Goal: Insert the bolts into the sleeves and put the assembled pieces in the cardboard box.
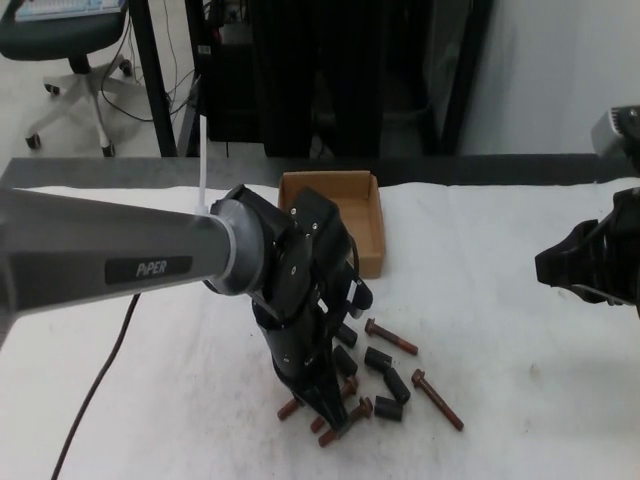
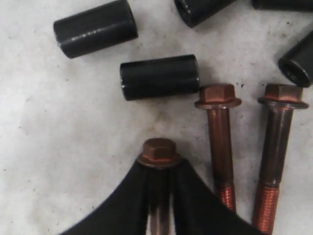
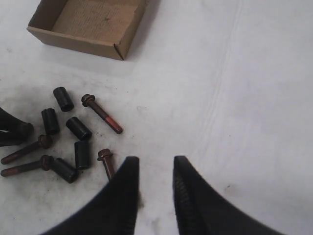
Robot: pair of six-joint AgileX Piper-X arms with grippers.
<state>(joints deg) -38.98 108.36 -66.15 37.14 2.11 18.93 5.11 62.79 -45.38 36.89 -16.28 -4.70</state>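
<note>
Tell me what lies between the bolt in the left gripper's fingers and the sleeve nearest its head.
Nothing but bare white cloth, as the left wrist view shows; the bolt and sleeve lie apart.

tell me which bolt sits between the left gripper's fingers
The bolt clamped in the left gripper, only its head poking out; the two loose bolts lie beside it.

The left arm (image 1: 110, 250) stretches from the bench's left edge toward its middle. Its wrist is bent steeply, so the left gripper (image 1: 326, 406) points straight down close to the near edge, its fingers (image 2: 195, 205) clamped on a bolt (image 2: 158, 151). The right arm (image 1: 592, 262) hangs above the right edge, and the right gripper (image 3: 154, 164) has its jaws parted.
</note>
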